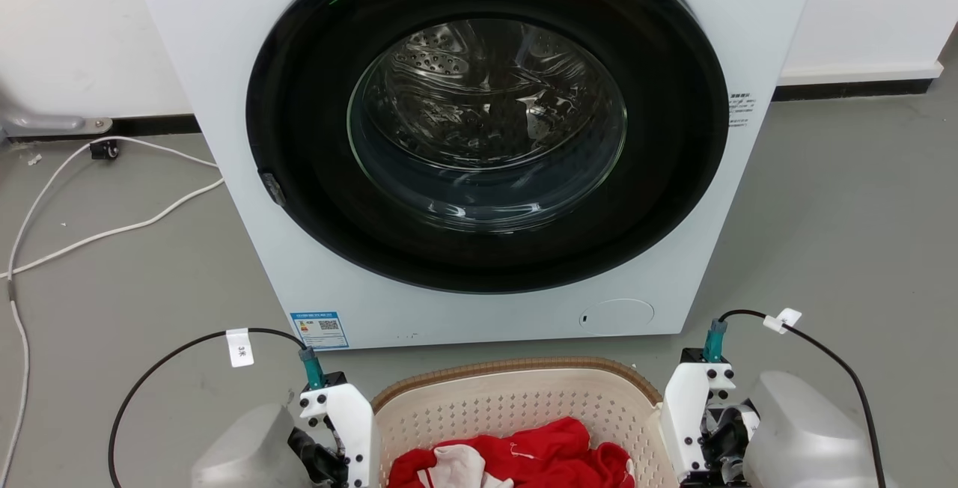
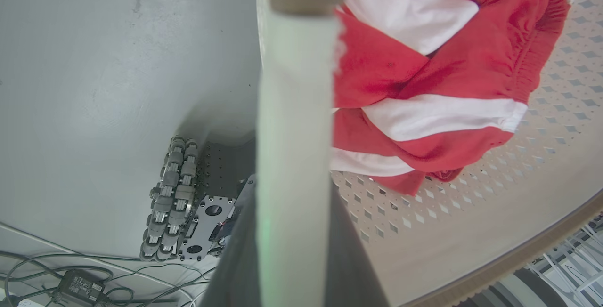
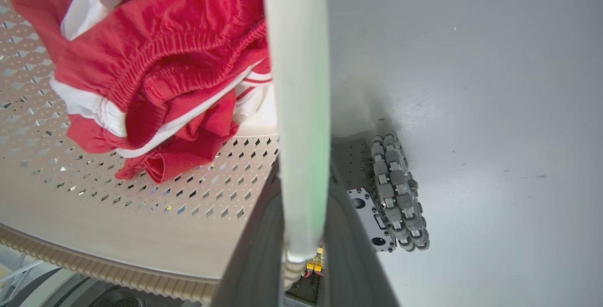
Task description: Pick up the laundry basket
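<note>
Since the L hand [image 2: 292, 194] & R hand [image 3: 301, 194] each squeeze a white handle [image 2: 292, 109] of the laundry basket [image 1: 516, 406], low down by the washer [image 1: 524, 316], grab step looks done, so next: lift both sides slow & even.

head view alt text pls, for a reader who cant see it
A cream perforated plastic laundry basket with a brown woven-look rim, holding red and white clothing, is at bottom centre between the robot's left gripper and right gripper. Behind it, on a grey floor, stands a white front-loading washing machine with its round dark door shut.
</note>
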Controlling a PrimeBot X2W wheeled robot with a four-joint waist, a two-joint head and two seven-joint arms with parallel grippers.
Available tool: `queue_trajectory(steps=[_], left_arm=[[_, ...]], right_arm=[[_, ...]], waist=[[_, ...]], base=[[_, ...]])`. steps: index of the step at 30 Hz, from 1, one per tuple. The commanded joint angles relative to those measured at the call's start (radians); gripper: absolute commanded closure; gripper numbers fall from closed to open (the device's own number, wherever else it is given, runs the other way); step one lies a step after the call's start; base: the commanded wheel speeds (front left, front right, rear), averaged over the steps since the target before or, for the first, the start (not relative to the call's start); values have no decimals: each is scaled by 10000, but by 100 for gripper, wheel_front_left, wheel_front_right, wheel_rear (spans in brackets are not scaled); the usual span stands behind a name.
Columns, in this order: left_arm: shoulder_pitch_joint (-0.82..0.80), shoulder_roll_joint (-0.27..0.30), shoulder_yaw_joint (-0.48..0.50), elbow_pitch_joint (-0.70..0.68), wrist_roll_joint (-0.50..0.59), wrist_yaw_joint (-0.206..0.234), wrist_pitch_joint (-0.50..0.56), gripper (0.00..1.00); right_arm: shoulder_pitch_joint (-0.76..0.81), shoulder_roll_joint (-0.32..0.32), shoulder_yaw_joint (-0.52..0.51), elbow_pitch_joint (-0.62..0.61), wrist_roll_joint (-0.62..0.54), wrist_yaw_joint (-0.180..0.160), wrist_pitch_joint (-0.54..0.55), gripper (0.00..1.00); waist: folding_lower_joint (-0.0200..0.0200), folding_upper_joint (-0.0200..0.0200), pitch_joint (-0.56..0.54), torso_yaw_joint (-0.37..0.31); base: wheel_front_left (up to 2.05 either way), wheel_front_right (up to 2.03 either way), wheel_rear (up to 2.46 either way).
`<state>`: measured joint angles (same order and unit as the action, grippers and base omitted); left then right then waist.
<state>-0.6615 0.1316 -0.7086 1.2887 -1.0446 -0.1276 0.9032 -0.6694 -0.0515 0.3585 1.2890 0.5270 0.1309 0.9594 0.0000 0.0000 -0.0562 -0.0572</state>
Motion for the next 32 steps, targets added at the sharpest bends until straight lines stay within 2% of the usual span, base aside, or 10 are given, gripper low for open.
queue_trajectory(steps=[1,32], left_arm=[[-51,-62,11,-58,-131,-41,-16,100],[39,-139,46,-35,-337,-37,-151,100]], right_arm=[[167,23,27,-4,76,-3,-36,100],[174,33,92,-3,165,-3,104,100]], waist=[[0,0,15,0],[0,0,83,-19]], base=[[0,0,0],[0,0,0]])
